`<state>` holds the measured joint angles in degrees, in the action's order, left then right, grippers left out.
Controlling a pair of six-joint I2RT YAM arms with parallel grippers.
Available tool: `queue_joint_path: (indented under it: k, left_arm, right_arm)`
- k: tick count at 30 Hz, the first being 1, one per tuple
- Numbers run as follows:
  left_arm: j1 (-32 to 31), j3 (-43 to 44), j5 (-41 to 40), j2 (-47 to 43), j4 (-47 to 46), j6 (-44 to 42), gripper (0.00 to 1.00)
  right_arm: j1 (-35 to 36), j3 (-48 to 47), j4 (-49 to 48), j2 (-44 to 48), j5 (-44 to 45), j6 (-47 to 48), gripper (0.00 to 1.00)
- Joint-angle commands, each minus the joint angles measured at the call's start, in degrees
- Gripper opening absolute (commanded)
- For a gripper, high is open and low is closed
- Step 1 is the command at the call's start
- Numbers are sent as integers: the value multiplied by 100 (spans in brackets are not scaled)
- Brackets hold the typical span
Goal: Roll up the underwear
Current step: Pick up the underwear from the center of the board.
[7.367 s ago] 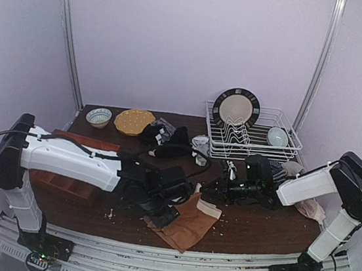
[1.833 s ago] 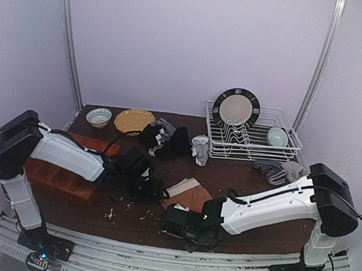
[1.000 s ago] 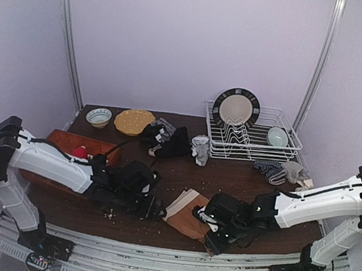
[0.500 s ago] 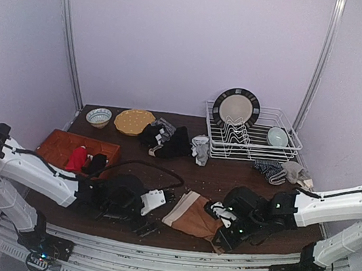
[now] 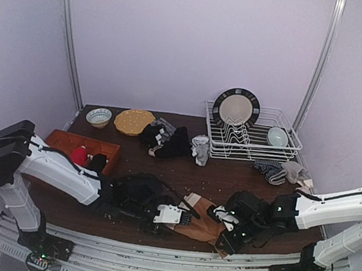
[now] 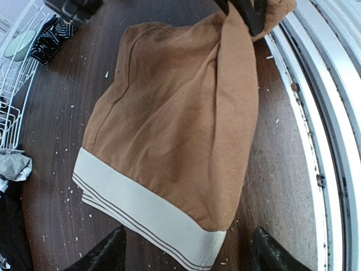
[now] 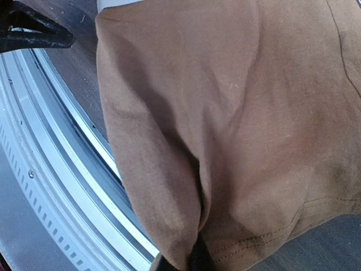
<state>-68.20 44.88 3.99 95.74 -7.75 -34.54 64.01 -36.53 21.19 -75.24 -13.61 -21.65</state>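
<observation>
My spread left gripper (image 6: 189,254) has just reached the tan-brown underwear (image 6: 175,124) at its waistband (image 6: 141,217) while my right gripper (image 5: 224,221) pinches the far end, so rolling can begin.

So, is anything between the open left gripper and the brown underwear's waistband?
Nothing visible. The left gripper stands open, one finger on each side of the pale waistband of the brown underwear, with no other thing between. The right gripper pinches the opposite end, clear of that path.
</observation>
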Motion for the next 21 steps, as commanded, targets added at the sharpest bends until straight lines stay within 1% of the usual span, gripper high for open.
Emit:
queue_joint_path:
  k: [1, 3, 6, 8, 11, 15, 16, 18, 19, 21]
  left_arm:
    - [192, 263, 504, 231, 371, -310, 71]
    - [219, 337, 707, 287, 646, -285, 70]
    - [228, 378, 1054, 398, 781, -215, 69]
    - [229, 444, 1001, 560, 820, -234, 67]
    - [266, 584, 983, 767, 854, -304, 59]
    - [377, 665, 1002, 814, 786, -333, 47]
    - [404, 682, 999, 815, 817, -352, 43]
    - [449, 703, 1006, 807, 928, -400, 32]
    - [464, 706, 1026, 779, 987, -422, 24]
    - [480, 691, 986, 663, 1100, -416, 6]
  right_arm:
    - [-18, 44, 52, 140, -26, -33, 0]
    - [-20, 35, 52, 141, -33, -50, 0]
    - [-18, 47, 36, 134, -26, -58, 0]
    - [-20, 37, 44, 112, -27, -51, 0]
    - [-15, 22, 22, 85, -43, -51, 0]
    - [-17, 37, 4, 78, -83, -41, 0]
    - [-12, 49, -11, 87, -100, -41, 0]
    - [-11, 66, -40, 99, -114, -35, 0]
    - [-10, 61, -55, 86, -128, -28, 0]
    - [-4, 62, -98, 60, -157, 6, 0]
